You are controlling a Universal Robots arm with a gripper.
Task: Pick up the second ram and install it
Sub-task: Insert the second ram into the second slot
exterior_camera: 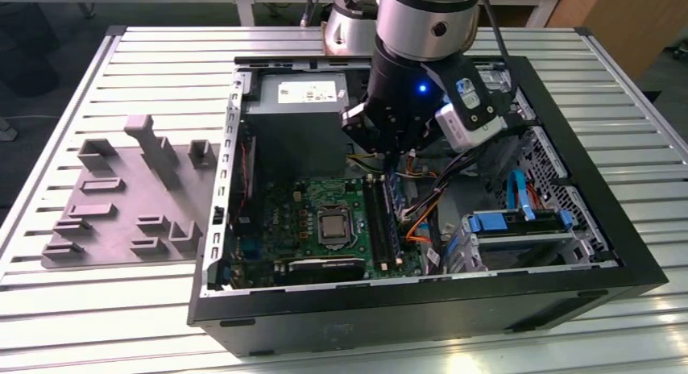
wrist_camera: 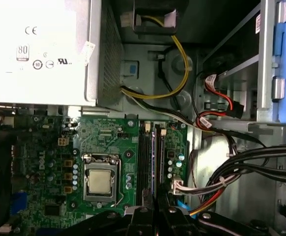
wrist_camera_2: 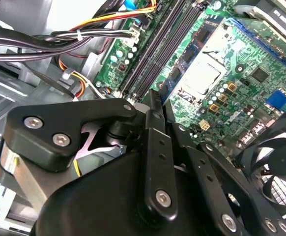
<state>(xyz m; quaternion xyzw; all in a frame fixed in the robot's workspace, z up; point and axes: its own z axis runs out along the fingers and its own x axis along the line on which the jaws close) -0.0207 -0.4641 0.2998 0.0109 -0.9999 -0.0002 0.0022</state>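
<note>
Black gripper [wrist_camera_2: 155, 101] hangs over the motherboard [wrist_camera: 108, 137] with its fingers [wrist_camera_2: 153, 128] pressed together, gripping the ram stick. Just below its tip, the thin blue ram [wrist_camera: 154, 152] hangs above the black slots [wrist_camera: 143, 157].

The arm [exterior_camera: 424, 23] comes down from the top of the exterior view, its silver wrist section upright and the black lower section below it, with a small blue light lit on its front. A pale camera block is fixed to the wrist on the exterior view's right. The gripper [exterior_camera: 385, 152] hangs straight down from the wrist. In the second wrist view its black linkage arms and screws show close up, and the two fingers [wrist_camera_2: 155, 105] stand pressed together with the ram between them.
</note>
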